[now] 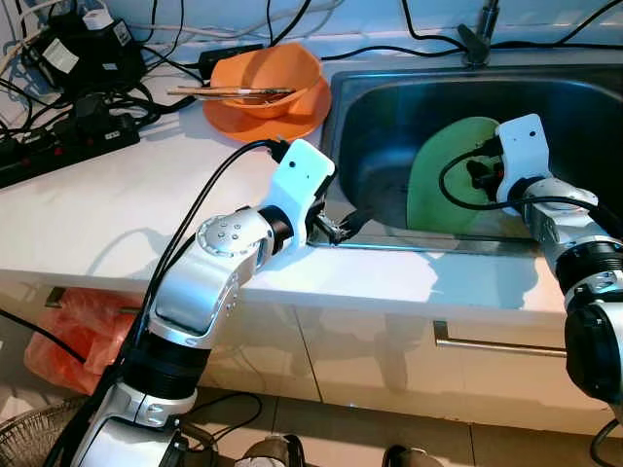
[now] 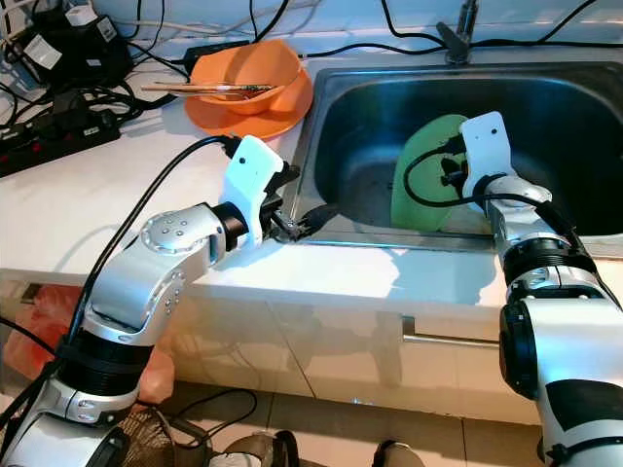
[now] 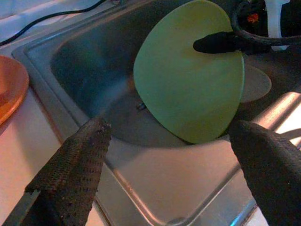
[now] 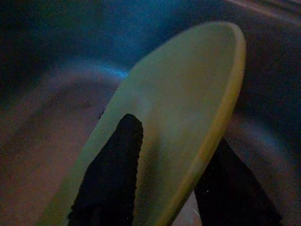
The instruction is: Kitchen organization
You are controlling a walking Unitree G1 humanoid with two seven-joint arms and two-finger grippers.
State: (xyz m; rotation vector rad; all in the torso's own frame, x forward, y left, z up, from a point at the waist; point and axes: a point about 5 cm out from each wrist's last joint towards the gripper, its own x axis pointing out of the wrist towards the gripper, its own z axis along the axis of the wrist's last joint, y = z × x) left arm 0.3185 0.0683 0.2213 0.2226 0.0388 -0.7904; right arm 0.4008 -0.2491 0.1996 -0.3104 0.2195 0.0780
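The right gripper (image 4: 174, 179) is clamped on the rim of the green plate (image 1: 450, 170), one finger on each face, holding it tilted on edge inside the sink (image 1: 389, 107). The left gripper (image 1: 341, 230), fingers spread, rests at the sink's near left edge, well apart from the plate.

White countertop (image 1: 127, 209) under bright light, steel sink (image 1: 389, 107) set into it, pale cabinet fronts with a metal drawer handle (image 1: 496, 342) below, tiled floor (image 1: 321, 428), black cables and power strip (image 1: 68, 146) along the back
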